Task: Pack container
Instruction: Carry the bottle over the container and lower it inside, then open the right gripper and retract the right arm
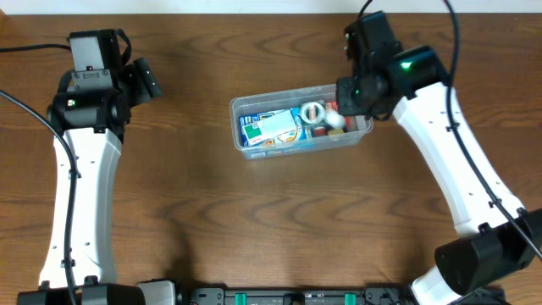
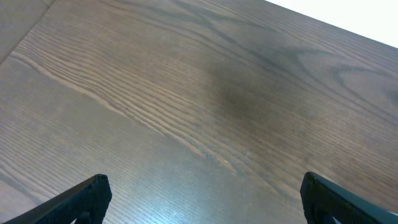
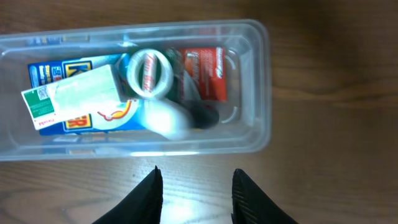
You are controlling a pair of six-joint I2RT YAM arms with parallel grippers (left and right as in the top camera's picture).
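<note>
The container [image 1: 240,135] is a clear plastic tub in the middle of the table. Inside it lie a blue box [image 1: 252,131], a white and green box [image 1: 278,124], a roll of tape [image 1: 314,112], a red packet [image 3: 208,65] and a white rounded piece [image 3: 168,119]. My right gripper [image 3: 198,171] hovers above the container's right end. Its fingers stand a little apart with nothing between them. Far off at the table's left, my left gripper [image 2: 205,180] is wide open over bare wood, holding nothing.
The right arm [image 1: 440,127] reaches in from the lower right to the container's right end. The left arm [image 1: 85,161] stands along the left side. Black cables [image 1: 25,49] trail off at the back corners.
</note>
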